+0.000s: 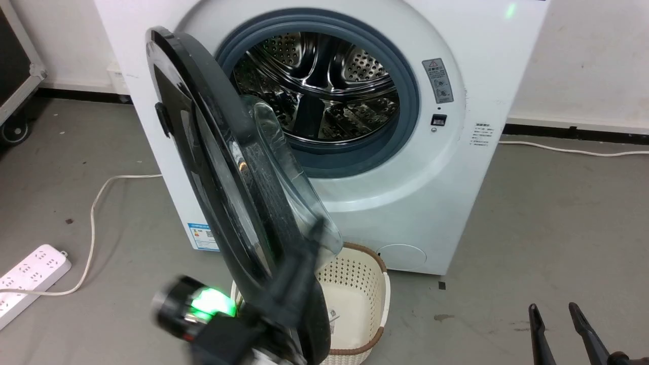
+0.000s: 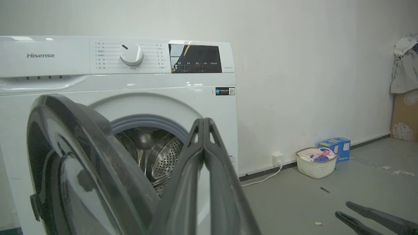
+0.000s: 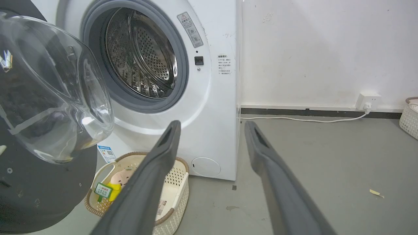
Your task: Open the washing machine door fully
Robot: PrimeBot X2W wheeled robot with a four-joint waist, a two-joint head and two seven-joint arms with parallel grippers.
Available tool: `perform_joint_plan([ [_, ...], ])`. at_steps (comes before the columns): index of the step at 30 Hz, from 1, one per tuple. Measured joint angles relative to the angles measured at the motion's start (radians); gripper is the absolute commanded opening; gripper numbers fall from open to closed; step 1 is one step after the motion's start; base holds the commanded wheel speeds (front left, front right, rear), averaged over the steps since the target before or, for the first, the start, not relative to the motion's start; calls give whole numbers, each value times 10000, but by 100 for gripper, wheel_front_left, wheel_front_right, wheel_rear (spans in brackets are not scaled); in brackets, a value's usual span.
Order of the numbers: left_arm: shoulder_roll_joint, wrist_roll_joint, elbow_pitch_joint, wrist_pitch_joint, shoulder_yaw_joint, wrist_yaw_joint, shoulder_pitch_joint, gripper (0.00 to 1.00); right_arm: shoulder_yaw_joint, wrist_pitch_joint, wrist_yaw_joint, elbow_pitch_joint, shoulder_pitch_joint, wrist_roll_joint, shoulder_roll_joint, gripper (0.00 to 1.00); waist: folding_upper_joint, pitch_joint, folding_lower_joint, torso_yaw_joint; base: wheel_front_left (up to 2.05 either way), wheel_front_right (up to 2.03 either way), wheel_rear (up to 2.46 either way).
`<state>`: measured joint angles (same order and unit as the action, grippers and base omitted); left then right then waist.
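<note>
The white washing machine [image 1: 456,167] stands against the wall, its steel drum [image 1: 324,86] exposed. The washing machine door [image 1: 203,167], glossy black with a bulging glass bowl, stands swung out on its left hinge, nearly edge-on to the head view. My left gripper [image 1: 318,227] is shut and empty, its fingers rising along the door's inner side by the glass bowl; whether they touch it is unclear. In the left wrist view the shut left gripper [image 2: 204,121] sits right of the door [image 2: 81,156]. My right gripper [image 1: 557,310] hangs open, low and to the right, away from the door [image 3: 49,98].
A cream wicker basket [image 1: 372,263] sits on the floor under the door's free edge. A white power strip [image 1: 30,274] and its cable lie to the left. Another basket of clothes [image 2: 316,163] and blue boxes [image 2: 336,147] stand by the wall to the right.
</note>
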<state>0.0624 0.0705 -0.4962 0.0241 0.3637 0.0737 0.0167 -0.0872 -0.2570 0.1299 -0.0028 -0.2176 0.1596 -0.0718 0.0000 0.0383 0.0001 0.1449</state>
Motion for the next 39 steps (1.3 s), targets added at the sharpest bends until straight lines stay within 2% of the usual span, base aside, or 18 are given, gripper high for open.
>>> perform_joint_plan([
  [5,12,215,779,-493,598,88,371,0,19,-2,0,50,6,0,48,100,0,-15,-1,76,0,0,0],
  [12,69,508,1990,-631,1062,186,616,0,48,0,0,148,7,-2,75,100,0,-38,0,202,0,0,0],
  [17,56,951,3016,-518,1127,188,648,0,115,-2,0,221,12,-31,86,100,0,-85,0,294,0,0,0],
  [25,56,1009,3956,-136,1074,174,589,0,182,-2,0,249,12,-127,100,100,0,-87,0,613,0,0,0],
  [33,153,1080,4063,-59,1085,171,599,0,142,-2,0,288,2,-102,107,100,0,7,-1,1388,0,0,0],
  [39,366,1122,4056,-148,982,63,616,0,247,-2,0,389,-2,-2,150,100,0,152,-1,2520,0,0,0],
])
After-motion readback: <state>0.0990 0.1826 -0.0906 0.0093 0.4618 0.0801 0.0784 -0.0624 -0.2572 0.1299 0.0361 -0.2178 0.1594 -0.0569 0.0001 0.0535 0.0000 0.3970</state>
